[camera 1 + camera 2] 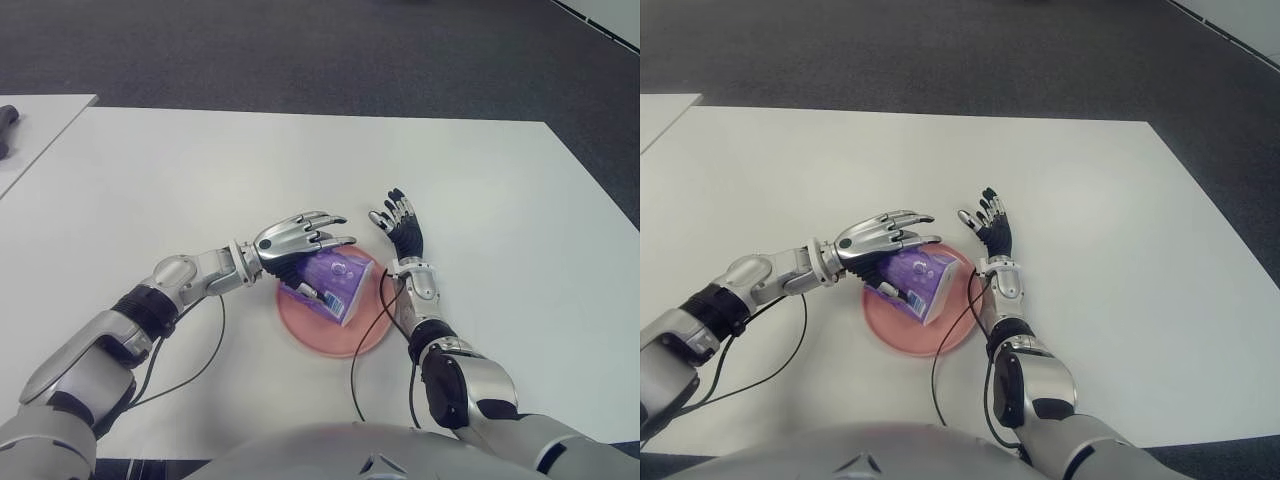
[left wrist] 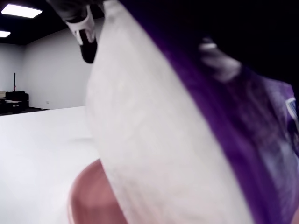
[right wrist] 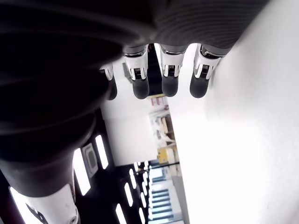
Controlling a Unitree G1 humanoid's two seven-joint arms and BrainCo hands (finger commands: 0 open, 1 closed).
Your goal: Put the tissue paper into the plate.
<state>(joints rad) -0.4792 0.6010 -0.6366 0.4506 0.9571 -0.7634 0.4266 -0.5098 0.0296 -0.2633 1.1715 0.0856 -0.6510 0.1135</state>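
Filling the left wrist view from close by: tissue paper (image 2: pixel 154 140) — a purple and white soft pack, pressed up against the palm. In the eye views the pack (image 1: pixel 335 283) sits tilted on the pink plate (image 1: pixel 345 335), its lower end apparently touching the plate's surface, its upper side under the left hand (image 1: pixel 300 238).

Left hand: over the pack, fingers extended across its top, thumb visible on its near side; whether the grip is firm or already loosening cannot be read for certain, though the pack's tilt suggests it is held.

Right hand (image 1: pixel 400 225): just beside the plate on its right side, fingers spread and upright, holding nothing.

Plate: on the white table (image 1: pixel 200 170), near the robot's body.

Step in hand — judged: placement, nearly complete. Next move calls for letting go of the pack and lifting the left hand clear without dragging the pack off the rim.
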